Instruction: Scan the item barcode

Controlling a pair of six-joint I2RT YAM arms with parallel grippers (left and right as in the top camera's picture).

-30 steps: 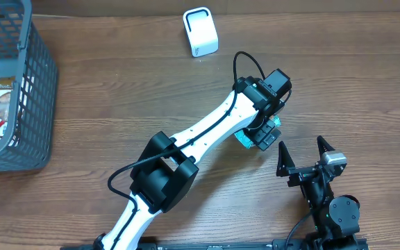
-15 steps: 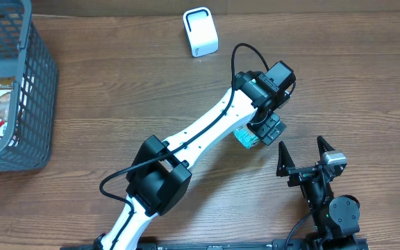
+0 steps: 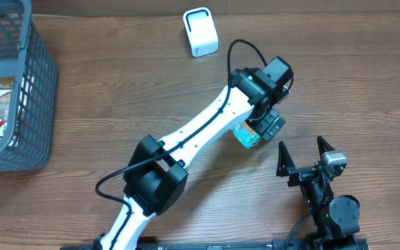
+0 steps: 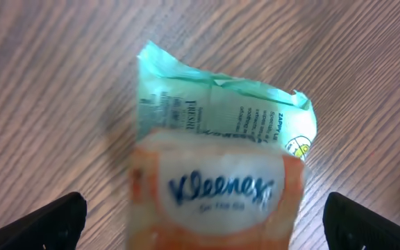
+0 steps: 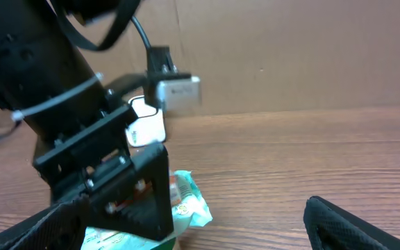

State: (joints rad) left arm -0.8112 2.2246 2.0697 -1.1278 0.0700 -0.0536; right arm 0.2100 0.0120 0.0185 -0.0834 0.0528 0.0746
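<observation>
Hovering my left hand (image 3: 268,128) over the Kleenex tissue pack (image 4: 217,160), spread wide to either side of it, pack lying on top of a teal packet, my right hand (image 3: 301,144) spread too and empty just beside, white scanner (image 3: 200,32) standing well apart beyond

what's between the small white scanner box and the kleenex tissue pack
Overhead view: bare wooden tabletop past the small white scanner box, then the left arm's wrist above the orange-and-green Kleenex tissue pack.
</observation>
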